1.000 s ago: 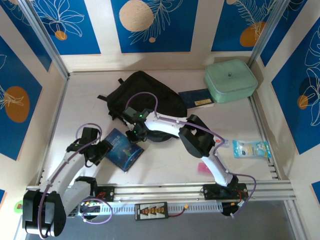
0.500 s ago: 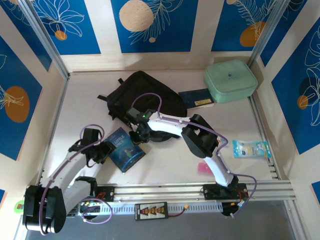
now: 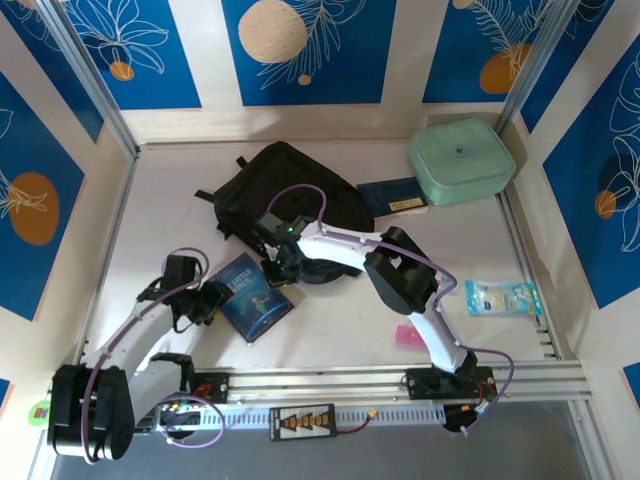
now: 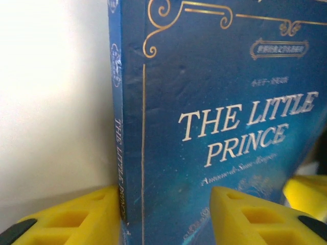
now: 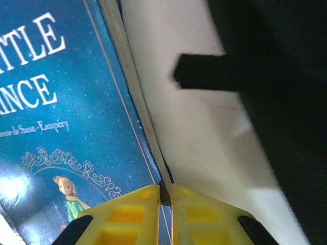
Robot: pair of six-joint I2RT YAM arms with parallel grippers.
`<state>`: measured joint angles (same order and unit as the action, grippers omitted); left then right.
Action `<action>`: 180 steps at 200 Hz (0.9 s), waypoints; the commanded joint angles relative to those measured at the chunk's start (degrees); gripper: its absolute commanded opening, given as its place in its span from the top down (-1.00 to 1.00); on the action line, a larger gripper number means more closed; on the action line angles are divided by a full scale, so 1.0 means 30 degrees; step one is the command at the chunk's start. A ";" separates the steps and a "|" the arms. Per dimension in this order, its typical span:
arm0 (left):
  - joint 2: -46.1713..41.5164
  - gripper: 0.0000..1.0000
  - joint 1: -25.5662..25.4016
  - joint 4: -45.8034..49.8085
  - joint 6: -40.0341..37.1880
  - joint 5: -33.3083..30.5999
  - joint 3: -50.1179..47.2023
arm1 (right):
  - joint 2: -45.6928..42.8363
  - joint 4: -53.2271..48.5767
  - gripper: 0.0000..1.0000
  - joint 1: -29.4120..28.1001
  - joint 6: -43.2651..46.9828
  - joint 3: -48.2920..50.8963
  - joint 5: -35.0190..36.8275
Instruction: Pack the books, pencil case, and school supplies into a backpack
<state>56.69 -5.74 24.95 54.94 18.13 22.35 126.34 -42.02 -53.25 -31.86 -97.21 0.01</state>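
Note:
The blue book [image 3: 255, 298], "The Little Prince" [image 4: 230, 102], lies on the table just in front of the black backpack [image 3: 290, 190]. My right gripper [image 3: 279, 272] [image 5: 164, 191] is shut on the thin page edge partway along the book's [image 5: 56, 117] right side. My left gripper [image 3: 214, 301] [image 4: 166, 204] is open at the book's near-left corner, one finger against the spine and the other over the cover. The navy book [image 3: 392, 194] lies beside the backpack. The clear packet [image 3: 502, 297] and pink block [image 3: 408, 335] are at the right. The yellow paperback and teal piece are out of view.
A mint green padded case [image 3: 460, 160] stands at the back right, partly against the navy book. A black backpack strap [image 5: 214, 71] lies on the table close to the right gripper. Walls close the table on three sides.
The left gripper has slid right onto the book's corner. The right gripper has shifted slightly right at the book's right edge, and the book has moved a little to the right.

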 commanded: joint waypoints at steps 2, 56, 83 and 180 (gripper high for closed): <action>-0.0891 0.03 -0.0050 -0.1577 -0.0750 0.4151 0.1249 | 0.0626 -0.0203 0.71 0.0156 -0.0458 0.0262 -0.0383; -0.0728 0.09 -0.0149 -0.1798 -0.1708 0.5399 0.1874 | 0.0625 0.0478 0.69 0.0702 -0.0842 0.0479 -0.1492; -0.0551 0.16 -0.0173 -0.1910 -0.1692 0.4764 0.1845 | 0.0541 0.0531 0.69 0.0766 -0.0859 0.0593 -0.1469; -0.2213 1.00 -0.0168 0.3749 -0.4028 -0.0520 0.6015 | -0.6650 0.6282 0.23 0.2218 -0.2189 0.4677 -0.4519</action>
<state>52.99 -6.02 30.89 46.00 22.41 33.76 116.77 -32.47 -48.93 -36.34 -86.96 -8.47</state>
